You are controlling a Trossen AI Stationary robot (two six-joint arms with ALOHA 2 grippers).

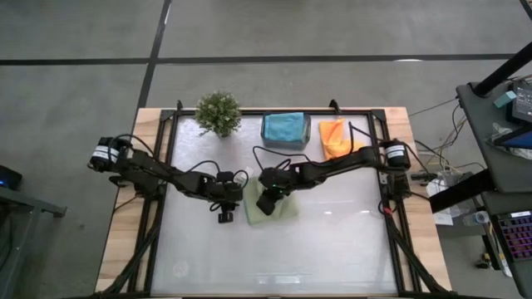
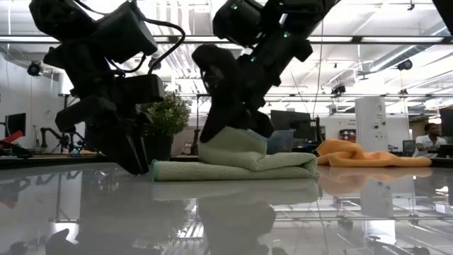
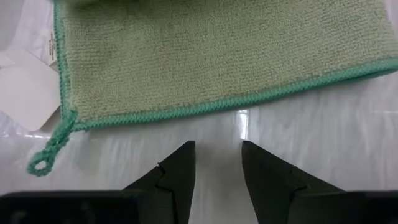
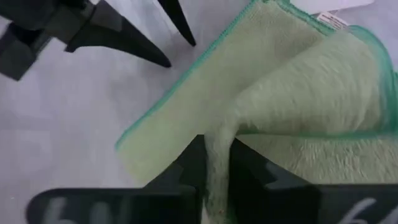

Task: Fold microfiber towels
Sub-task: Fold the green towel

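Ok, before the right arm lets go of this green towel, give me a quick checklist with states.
1. Right gripper jaws pinching a fold of the light green towel: ok.
2. Left gripper jaws open, empty, just off the towel's edge: ok.
3. Towel lying flat and square: not ok, upper layer bunched at the right gripper.
4. Orange towel and teal towel clear of the work area: ok.
5. Potted plant clear of both arms: ok.

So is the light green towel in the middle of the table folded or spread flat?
Folded, not finished. The green towel lies doubled in layers, and the right gripper pinches a raised fold of it. The left gripper is open beside its edge.
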